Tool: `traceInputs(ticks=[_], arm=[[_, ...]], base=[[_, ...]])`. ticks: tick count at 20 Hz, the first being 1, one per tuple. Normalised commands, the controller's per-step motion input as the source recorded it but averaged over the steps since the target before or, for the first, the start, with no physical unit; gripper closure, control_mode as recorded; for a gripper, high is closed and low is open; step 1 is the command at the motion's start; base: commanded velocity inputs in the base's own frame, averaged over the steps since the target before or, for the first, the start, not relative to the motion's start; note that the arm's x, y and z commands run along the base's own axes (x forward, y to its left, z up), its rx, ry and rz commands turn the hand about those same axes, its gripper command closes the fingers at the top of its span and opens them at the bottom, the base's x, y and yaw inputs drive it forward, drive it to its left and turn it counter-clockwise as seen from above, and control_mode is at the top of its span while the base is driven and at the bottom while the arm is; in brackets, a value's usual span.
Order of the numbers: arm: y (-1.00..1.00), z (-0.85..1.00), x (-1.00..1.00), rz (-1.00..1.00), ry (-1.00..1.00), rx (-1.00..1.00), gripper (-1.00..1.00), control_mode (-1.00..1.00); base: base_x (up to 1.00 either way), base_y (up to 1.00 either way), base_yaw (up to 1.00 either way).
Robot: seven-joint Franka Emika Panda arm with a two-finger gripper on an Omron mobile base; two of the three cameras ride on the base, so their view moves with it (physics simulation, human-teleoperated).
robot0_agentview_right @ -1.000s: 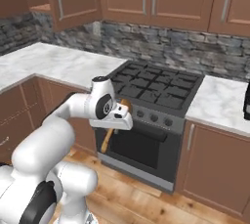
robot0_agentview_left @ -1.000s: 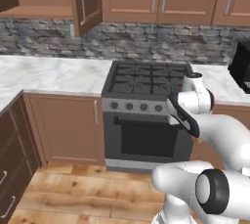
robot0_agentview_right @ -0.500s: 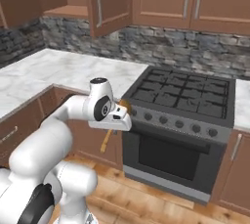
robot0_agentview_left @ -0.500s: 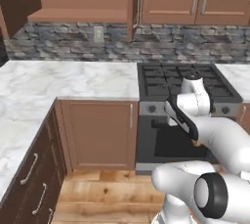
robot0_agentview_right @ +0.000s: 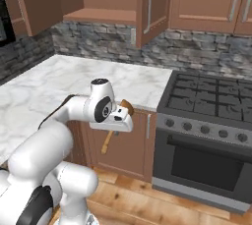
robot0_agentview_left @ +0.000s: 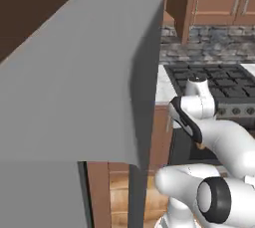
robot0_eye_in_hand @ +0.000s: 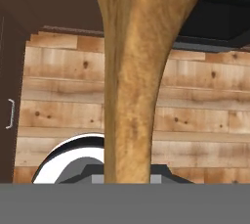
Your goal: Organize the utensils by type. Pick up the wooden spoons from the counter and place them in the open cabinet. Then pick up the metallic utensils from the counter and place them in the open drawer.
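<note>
Cabinet [robot0_agentview_right: 101, 3]: upper left of the right base frame, door swung wide, a bare wood shelf inside, set above the counter.
Counter [robot0_agentview_right: 59, 84]: white marble, left half of the right base frame, running from the stone backsplash toward the stove.
Gripper [robot0_agentview_right: 121, 120]: centre-left of the right base frame, held out in front of the base cabinets, below the counter's edge; clamped on the spoon.
Spoon [robot0_agentview_right: 107, 140]: golden-brown wood; its round bowl pokes out above the hand, its thin handle hangs down past it against the cabinet front. In the hand frame the spoon [robot0_eye_in_hand: 134, 71] fills the centre from top to bottom, the plank floor behind it.
Stove [robot0_agentview_right: 211, 106]: right half of the right base frame, black grates over a row of knobs and a dark oven door.
Grey block [robot0_agentview_left: 74, 82]: a flat grey slab covers the left and centre of the left base frame; the arm [robot0_agentview_left: 199, 112] and stove sit at its right.
</note>
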Motion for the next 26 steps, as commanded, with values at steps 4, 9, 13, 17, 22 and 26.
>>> traceInputs(ticks=[4, 9, 13, 17, 22, 26], arm=[[0.00, 0.00, 0.00, 0.00, 0.00, 0.00, 1.00, 1.00], [0.00, 0.00, 0.00, 0.00, 0.00, 0.00, 1.00, 1.00], [0.00, 0.00, 0.00, 0.00, 0.00, 0.00, 1.00, 1.00], [0.00, 0.00, 0.00, 0.00, 0.00, 0.00, 1.00, 1.00], [0.00, 0.00, 0.00, 0.00, 0.00, 0.00, 1.00, 1.00], [0.00, 0.00, 0.00, 0.00, 0.00, 0.00, 1.00, 1.00]], base=[[0.72, 0.69, -0.04], [0.73, 0.31, 0.00], [0.64, 0.06, 0.00], [0.64, 0.20, 0.00], [0.62, 0.14, 0.06], [0.61, 0.19, 0.10]])
